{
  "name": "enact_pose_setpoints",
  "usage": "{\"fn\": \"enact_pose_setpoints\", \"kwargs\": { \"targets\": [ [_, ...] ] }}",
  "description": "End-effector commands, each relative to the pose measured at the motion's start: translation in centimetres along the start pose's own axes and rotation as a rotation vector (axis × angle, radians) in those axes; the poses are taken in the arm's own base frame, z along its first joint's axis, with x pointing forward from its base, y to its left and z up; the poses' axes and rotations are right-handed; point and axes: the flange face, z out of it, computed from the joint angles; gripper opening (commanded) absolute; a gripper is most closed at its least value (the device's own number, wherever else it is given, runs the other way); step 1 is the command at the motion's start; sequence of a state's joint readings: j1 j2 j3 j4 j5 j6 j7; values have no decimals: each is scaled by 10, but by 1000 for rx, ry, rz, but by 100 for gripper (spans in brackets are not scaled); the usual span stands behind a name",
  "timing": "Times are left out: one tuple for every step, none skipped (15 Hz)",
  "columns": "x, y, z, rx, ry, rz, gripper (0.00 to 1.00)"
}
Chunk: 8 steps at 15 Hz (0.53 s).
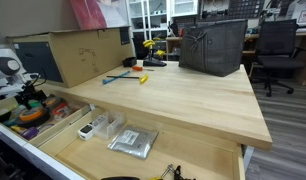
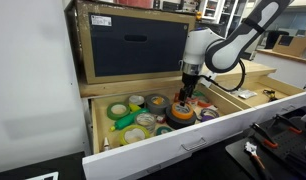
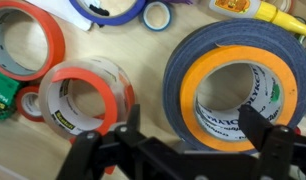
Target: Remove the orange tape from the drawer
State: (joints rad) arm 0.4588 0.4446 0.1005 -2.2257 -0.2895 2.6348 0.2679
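In the wrist view the orange tape (image 3: 233,56) lies flat as a bright ring on top of a wider dark roll (image 3: 173,80). It rests in the light-wood drawer (image 2: 193,142) among several other rolls. My gripper (image 3: 193,130) is open. One finger is at the dark roll's left edge and the other over the orange ring's hole, so the fingers straddle only the ring's left side. In an exterior view the gripper (image 2: 185,96) is lowered into the drawer, right above an orange roll (image 2: 181,113). The gripper also shows in an exterior view (image 1: 31,100).
A clear roll with a red core (image 3: 83,95), a red roll (image 3: 23,40) and a blue roll (image 3: 113,10) lie close by on the left. Green rolls (image 2: 117,111) fill the drawer's end. A wooden tabletop (image 1: 183,95) holds a cardboard box (image 1: 83,50) and a grey bag (image 1: 213,45).
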Motion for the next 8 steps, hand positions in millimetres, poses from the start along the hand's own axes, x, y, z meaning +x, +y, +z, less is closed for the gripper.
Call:
{"fn": "enact_pose_setpoints", "kwargs": {
  "targets": [
    [-2,4,1,-12,-17,18,100],
    [-1,5,2,-10,-17,20,100],
    [-1,5,4,-8,-17,20,100],
    [-1,6,5,-6,-20,20,100],
    [-1,5,5,-4,-20,19,100],
    [-1,4,6,-2,-20,18,100],
    [-1,4,6,-2,-22,16,100],
    [-1,3,7,-1,-24,13,100]
  ]
}}
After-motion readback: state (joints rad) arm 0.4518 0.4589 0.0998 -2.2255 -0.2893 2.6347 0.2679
